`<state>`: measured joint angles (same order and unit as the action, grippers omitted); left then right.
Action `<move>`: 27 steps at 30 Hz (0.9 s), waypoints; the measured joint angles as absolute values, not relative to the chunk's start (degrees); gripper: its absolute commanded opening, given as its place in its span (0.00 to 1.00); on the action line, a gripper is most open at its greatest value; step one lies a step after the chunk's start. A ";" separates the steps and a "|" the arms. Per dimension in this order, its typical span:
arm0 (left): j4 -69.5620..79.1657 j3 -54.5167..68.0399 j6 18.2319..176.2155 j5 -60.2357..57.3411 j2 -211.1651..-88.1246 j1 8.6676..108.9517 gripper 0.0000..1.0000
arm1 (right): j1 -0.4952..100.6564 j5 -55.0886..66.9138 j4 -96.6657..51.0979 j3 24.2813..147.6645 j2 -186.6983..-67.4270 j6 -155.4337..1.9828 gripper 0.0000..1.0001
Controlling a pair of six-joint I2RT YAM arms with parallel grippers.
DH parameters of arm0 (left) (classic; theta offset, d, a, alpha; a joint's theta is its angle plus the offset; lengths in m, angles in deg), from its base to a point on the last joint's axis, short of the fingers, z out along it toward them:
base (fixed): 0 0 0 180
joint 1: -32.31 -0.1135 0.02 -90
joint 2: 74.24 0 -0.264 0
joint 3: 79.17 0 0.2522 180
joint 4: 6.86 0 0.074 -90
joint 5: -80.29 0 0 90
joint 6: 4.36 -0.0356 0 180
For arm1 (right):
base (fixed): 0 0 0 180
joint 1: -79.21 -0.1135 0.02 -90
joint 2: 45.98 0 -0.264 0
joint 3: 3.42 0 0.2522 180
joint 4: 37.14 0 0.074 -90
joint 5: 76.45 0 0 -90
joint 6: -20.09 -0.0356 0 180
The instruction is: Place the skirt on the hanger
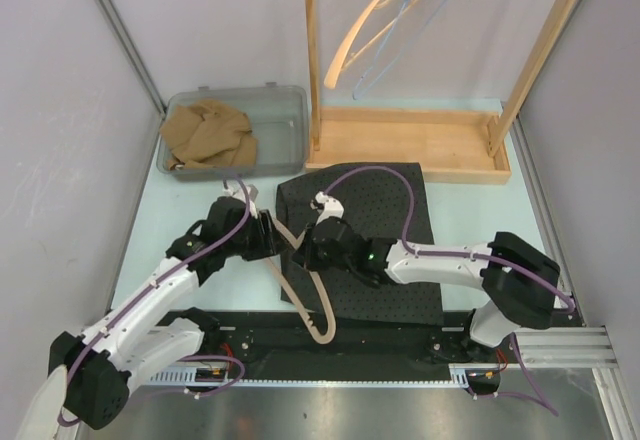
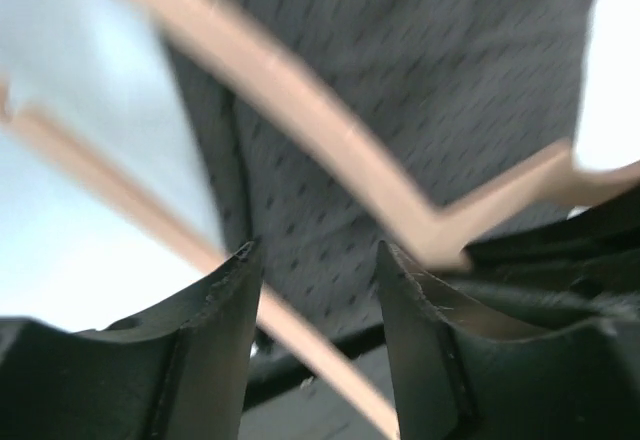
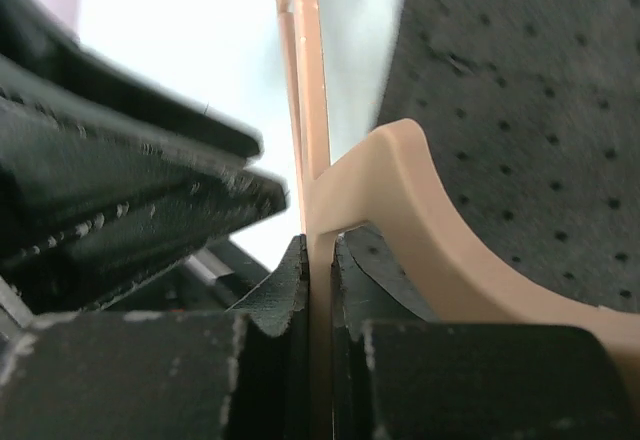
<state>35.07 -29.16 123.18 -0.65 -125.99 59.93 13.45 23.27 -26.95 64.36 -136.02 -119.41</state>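
A dark dotted skirt (image 1: pixel 375 225) lies flat on the table in front of the wooden rack. A peach plastic hanger (image 1: pixel 318 315) sits at the skirt's left edge. My right gripper (image 1: pixel 303 252) is shut on a thin part of the hanger, seen in the right wrist view (image 3: pixel 320 245) with the hanger (image 3: pixel 400 170) curving off over the skirt (image 3: pixel 520 90). My left gripper (image 1: pixel 272 238) is open right next to it. In the left wrist view (image 2: pixel 318 250) one hanger bar (image 2: pixel 300 90) crosses above the fingers and another passes between them, over the skirt (image 2: pixel 420 70).
A wooden rack (image 1: pixel 410 145) stands at the back with a tan hanger (image 1: pixel 375 20) and a blue wire hanger (image 1: pixel 410 30) on its rail. A clear bin (image 1: pixel 285 120) at the back left holds a tan cloth (image 1: pixel 210 135).
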 measured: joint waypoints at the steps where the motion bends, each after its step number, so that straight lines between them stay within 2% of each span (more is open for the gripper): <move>1: 35.31 -30.69 123.47 0.18 -125.85 59.93 0.50 | 13.01 24.19 -27.65 63.53 -136.59 -119.80 0.00; 8: 37.19 -37.35 125.63 3.50 -123.60 59.95 0.45 | 10.65 28.73 -38.06 56.42 -140.52 -121.81 0.00; 15: 35.77 -40.09 126.18 5.14 -124.78 60.01 0.50 | 8.60 30.63 -46.78 55.62 -144.48 -125.88 0.00; 18: 35.20 -40.48 126.18 5.06 -126.12 60.17 0.56 | 8.16 31.07 -50.78 52.71 -145.77 -130.16 0.00; 21: 34.70 -40.50 126.27 4.40 -127.89 60.89 0.56 | 8.05 31.09 -53.62 50.70 -147.47 -133.57 0.00; 27: 32.60 -40.57 126.68 2.26 -133.53 63.25 0.50 | 8.03 31.14 -57.49 49.91 -149.62 -137.53 0.00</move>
<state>32.60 -40.57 126.68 2.26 -133.53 63.25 8.03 31.14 -57.49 49.91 -149.62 -137.53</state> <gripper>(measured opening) 0.541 0.075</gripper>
